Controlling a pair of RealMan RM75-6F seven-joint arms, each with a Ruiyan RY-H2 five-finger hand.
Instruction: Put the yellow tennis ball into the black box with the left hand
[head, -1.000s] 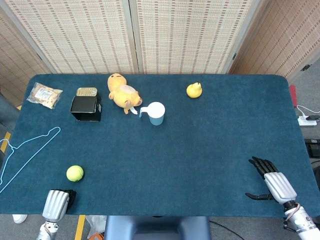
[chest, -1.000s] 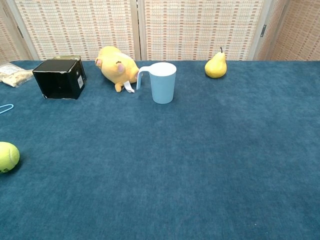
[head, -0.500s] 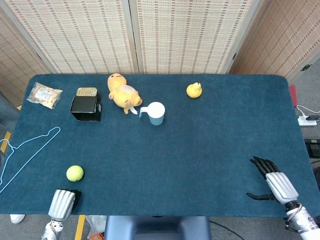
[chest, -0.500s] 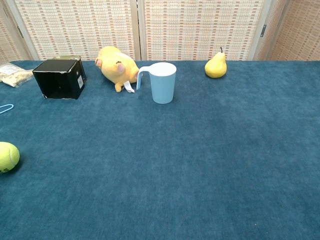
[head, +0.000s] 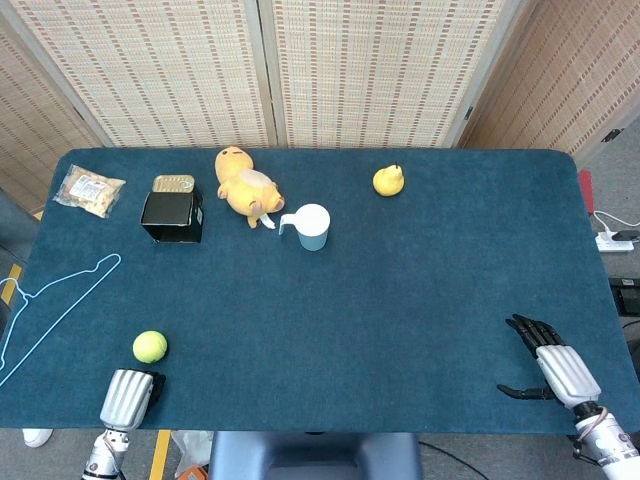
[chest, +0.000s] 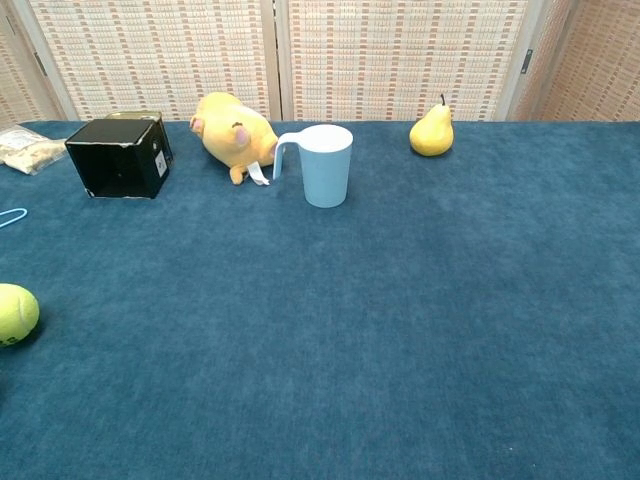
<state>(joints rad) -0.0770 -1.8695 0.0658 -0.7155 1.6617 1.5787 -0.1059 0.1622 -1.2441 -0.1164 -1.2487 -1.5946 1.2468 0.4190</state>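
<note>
Tennis ball (head: 150, 346) lies free; left hand (head: 127, 397) shows only its back, finger spread untellable.

Blue table (head: 400, 300) w/ yellow tennis ball (head: 150, 346) at approx 8 o'clock, near front-left edge. Left hand (head: 128, 396) just below it at table edge, not touching; fingers mostly hidden, can't tell if apart or curled. Black box (head: 172, 215) at approx 10 o'clock, opening toward the front, a tin (head: 173, 184) touching its far side. Snack bag (head: 90, 190) further out at 10. Light-blue wire hanger (head: 55, 310) at 9, along left edge. Yellow plush (head: 246, 187) at 11, light-blue cup (head: 312, 226) just beside it toward 12. Pear (head: 388, 180) at 1. Right hand (head: 548, 362) at 4, fingers spread, holding nothing.
</note>
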